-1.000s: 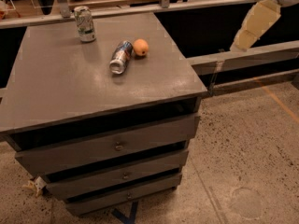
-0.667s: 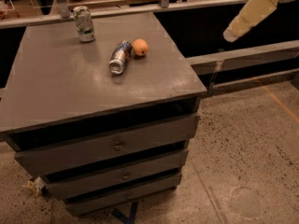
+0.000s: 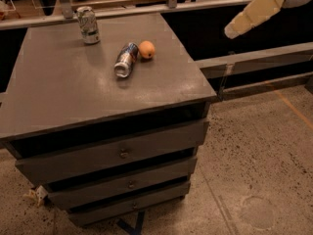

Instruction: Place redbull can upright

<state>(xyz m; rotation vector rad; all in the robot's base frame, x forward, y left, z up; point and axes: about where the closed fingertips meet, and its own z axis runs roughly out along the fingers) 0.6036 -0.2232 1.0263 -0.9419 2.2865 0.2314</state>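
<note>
Three things sit on the grey surface [image 3: 73, 97]. The redbull can [image 3: 125, 59] lies on its side near the middle, towards the back, with one shiny end facing the front. An orange [image 3: 146, 49] sits just beside its far end. A second can [image 3: 88, 25] stands upright near the back edge, well apart from both. The hand [image 3: 237, 27] hangs in the air at the upper right, beyond the surface's right edge and holding nothing. I cannot tell whether it is wide or narrow. Below the surface are three drawers [image 3: 117, 153].

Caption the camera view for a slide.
Slim silver-and-blue redbull can lies sideways beside a round orange on the grey cabinet; cream gripper hangs upper right.
</note>
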